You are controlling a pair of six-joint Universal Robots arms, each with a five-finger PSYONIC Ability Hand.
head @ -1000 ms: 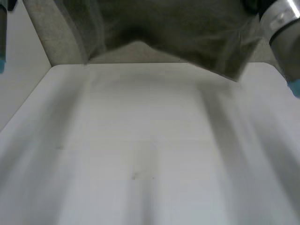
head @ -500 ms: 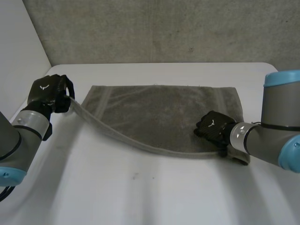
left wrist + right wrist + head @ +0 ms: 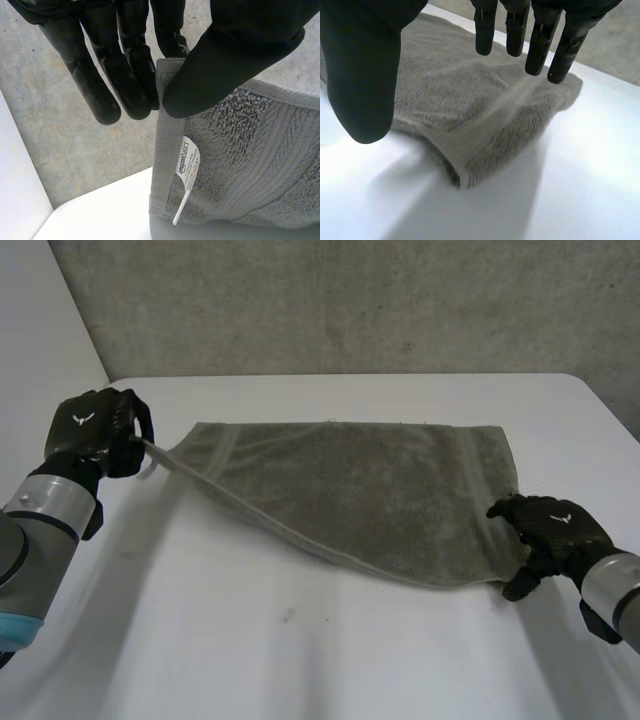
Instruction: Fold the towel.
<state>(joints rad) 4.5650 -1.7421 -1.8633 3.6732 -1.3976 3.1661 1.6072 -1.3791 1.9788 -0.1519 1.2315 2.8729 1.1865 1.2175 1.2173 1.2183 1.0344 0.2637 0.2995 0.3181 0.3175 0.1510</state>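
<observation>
A grey towel (image 3: 360, 490) lies spread across the white table, its front edge sagging from a raised left corner. My left hand (image 3: 95, 430) holds that corner off the table. In the left wrist view the thumb (image 3: 240, 55) pinches the towel's (image 3: 245, 165) corner against the fingers, just above a white label (image 3: 187, 162). My right hand (image 3: 548, 527) hovers at the towel's front right corner with its fingers straight. In the right wrist view the thumb (image 3: 365, 65) and fingers stand apart above the towel's (image 3: 470, 100) corner, which lies loose on the table.
The white table (image 3: 300, 650) stretches wide in front of the towel. A grey concrete wall (image 3: 350, 300) rises behind its far edge, and a white panel (image 3: 40, 330) stands at the far left.
The towel, held up a second ago, has come down onto the table. My right hand has let go of its corner and drawn off to the right. The left hand keeps its grip.
</observation>
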